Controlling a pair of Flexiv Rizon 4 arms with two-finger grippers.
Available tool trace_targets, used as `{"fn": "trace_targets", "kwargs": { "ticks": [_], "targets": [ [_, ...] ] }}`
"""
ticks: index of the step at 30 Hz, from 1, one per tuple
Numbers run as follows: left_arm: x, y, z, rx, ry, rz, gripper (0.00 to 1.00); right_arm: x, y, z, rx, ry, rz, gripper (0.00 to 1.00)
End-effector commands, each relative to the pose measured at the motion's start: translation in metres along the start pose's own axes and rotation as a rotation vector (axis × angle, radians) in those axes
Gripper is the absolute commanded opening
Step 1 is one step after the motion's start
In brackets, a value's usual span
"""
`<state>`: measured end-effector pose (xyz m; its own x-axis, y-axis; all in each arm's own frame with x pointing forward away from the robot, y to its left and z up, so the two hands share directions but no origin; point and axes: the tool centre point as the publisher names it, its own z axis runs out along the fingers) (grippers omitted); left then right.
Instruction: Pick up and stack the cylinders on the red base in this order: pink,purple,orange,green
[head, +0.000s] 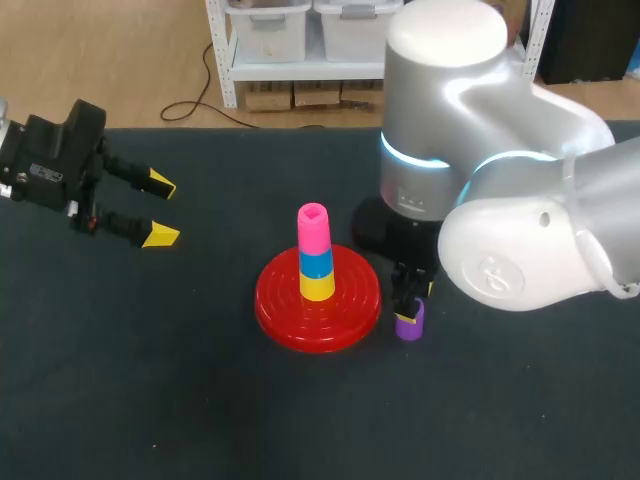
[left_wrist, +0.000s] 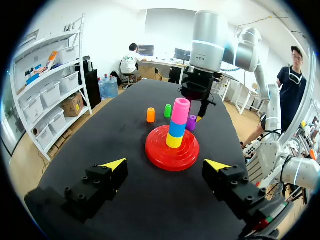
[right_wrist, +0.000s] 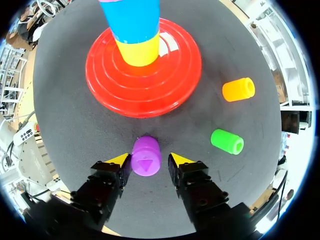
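**Right jaws astride the purple cylinder**

Right jaws are spread, one finger on each side of the purple cylinder (right_wrist: 145, 157), which stands on the desk (head: 150, 380) just beside the red base (head: 290, 318). A sliver of desk shows between the cylinder and one finger. Left jaws are also spread and hold nothing, well apart from the base. On the base sit a yellow cylinder (head: 317, 286), a blue cylinder (head: 316, 263) and, topmost, the pink cylinder (head: 313, 228). The orange cylinder (right_wrist: 238, 90) and green cylinder (right_wrist: 227, 141) rest on the desk near each other, not touching.

Orange cylinder (right_wrist: 238, 89), green cylinder (right_wrist: 227, 141) behind right arm (head: 520, 230)
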<state>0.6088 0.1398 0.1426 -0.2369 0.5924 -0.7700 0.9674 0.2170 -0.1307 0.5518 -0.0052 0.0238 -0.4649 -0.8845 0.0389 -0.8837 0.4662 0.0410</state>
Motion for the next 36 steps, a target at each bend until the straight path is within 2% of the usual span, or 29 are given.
{"fn": "trace_targets", "kwargs": {
  "ticks": [1, 5, 7, 8, 9, 14, 16, 22, 29, 36],
  "targets": [
    [0.001, 0.0, 0.0, -0.001, -0.003, 0.002, 1.0, 0.001, 0.002, 0.0, 0.002, -0.001, -0.005, 0.47],
    [0.001, 0.0, 0.0, -0.001, -0.003, 0.002, 1.0, 0.002, 0.004, -0.002, 0.003, -0.002, -0.011, 0.4],
    [0.001, 0.0, 0.0, -0.001, -0.003, 0.002, 1.0, 0.003, 0.004, -0.003, 0.003, 0.001, -0.013, 0.25],
    [0.001, 0.0, 0.0, -0.001, -0.003, 0.002, 1.0, 0.003, 0.004, -0.005, 0.004, 0.002, -0.014, 0.15],
    [0.001, 0.0, 0.0, -0.001, -0.003, 0.002, 1.0, 0.003, 0.003, -0.008, 0.005, 0.002, -0.014, 0.0],
    [0.001, 0.0, 0.0, -0.001, -0.003, 0.002, 1.0, 0.004, 0.002, -0.03, 0.015, 0.013, 0.001, 0.0],
    [0.001, 0.0, 0.0, -0.001, -0.003, 0.002, 1.0, 0.004, -0.001, -0.043, -0.006, 0.039, 0.018, 0.0],
    [0.001, 0.0, 0.0, -0.001, -0.003, 0.002, 1.0, -0.006, -0.007, -0.094, -0.017, 0.042, 0.057, 0.0],
    [0.001, 0.0, 0.0, -0.001, -0.003, 0.002, 1.0, -0.036, -0.007, -0.151, 0.004, 0.062, 0.033, 0.0],
    [0.001, 0.0, 0.0, -0.001, -0.003, 0.002, 1.0, -0.078, 0.008, -0.198, 0.087, 0.034, -0.057, 0.0]
  ]
}}
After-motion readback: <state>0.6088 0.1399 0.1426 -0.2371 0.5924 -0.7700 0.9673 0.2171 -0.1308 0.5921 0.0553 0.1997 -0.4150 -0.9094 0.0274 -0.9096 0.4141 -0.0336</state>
